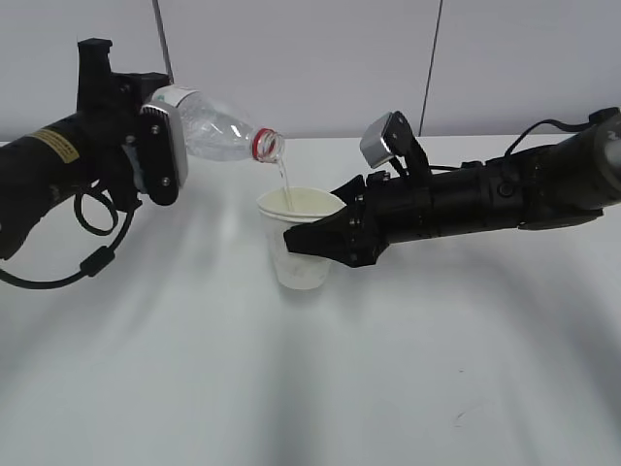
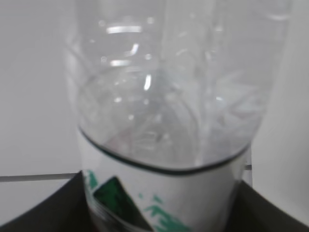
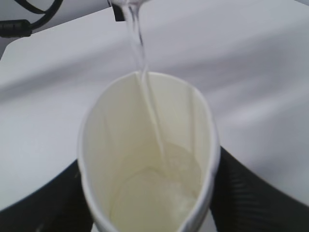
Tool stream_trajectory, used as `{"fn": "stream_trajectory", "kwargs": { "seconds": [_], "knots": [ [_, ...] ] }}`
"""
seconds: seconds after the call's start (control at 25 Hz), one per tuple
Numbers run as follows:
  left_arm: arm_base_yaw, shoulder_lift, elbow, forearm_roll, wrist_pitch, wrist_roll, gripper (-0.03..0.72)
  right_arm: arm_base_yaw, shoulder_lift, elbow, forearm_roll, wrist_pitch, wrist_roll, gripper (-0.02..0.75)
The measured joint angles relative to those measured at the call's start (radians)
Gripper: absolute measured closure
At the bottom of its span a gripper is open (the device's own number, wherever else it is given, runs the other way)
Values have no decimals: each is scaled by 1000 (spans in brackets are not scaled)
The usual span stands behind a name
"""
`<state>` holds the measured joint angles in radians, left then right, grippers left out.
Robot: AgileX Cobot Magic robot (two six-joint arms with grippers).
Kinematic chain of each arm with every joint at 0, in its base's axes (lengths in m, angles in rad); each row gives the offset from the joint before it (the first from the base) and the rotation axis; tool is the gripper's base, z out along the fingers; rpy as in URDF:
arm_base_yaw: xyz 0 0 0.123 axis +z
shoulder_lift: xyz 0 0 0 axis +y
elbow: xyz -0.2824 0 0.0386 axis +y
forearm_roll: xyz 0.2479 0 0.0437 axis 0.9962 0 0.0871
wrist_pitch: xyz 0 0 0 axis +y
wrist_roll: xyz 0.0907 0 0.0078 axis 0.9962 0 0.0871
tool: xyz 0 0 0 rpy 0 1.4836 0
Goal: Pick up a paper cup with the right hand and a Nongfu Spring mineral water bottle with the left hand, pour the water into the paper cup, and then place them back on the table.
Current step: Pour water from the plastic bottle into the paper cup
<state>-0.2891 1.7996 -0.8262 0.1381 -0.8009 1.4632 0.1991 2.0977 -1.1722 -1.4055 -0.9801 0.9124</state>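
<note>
My left gripper (image 1: 160, 155) is shut on the clear water bottle (image 1: 218, 128) and holds it tipped, its red-ringed neck pointing down and right. A thin stream of water runs from the mouth into the paper cup (image 1: 298, 238). My right gripper (image 1: 325, 241) is shut on the cup, squeezing its rim into an oval, and holds it upright just above the table (image 1: 408, 369). In the left wrist view the bottle (image 2: 169, 121) fills the frame, its white and green label between the black fingers (image 2: 43, 208). In the right wrist view the cup (image 3: 149, 159) holds some water.
The left arm with its yellow sticker (image 1: 56, 146) and looping cables (image 1: 92, 233) is at the left. The right arm (image 1: 505, 194) reaches in from the right. A grey wall stands behind the table.
</note>
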Motion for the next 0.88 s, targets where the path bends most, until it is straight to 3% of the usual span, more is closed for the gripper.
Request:
{"fn": "stream_trajectory", "kwargs": {
  "seconds": [0.36,0.88],
  "knots": [
    [-8,0,0,-14,0,0,277,0,0,0,-2,2,0,255],
    [-45,0,0,-130,0,0,277,0,0,0,-4,4,2,256]
  ]
}}
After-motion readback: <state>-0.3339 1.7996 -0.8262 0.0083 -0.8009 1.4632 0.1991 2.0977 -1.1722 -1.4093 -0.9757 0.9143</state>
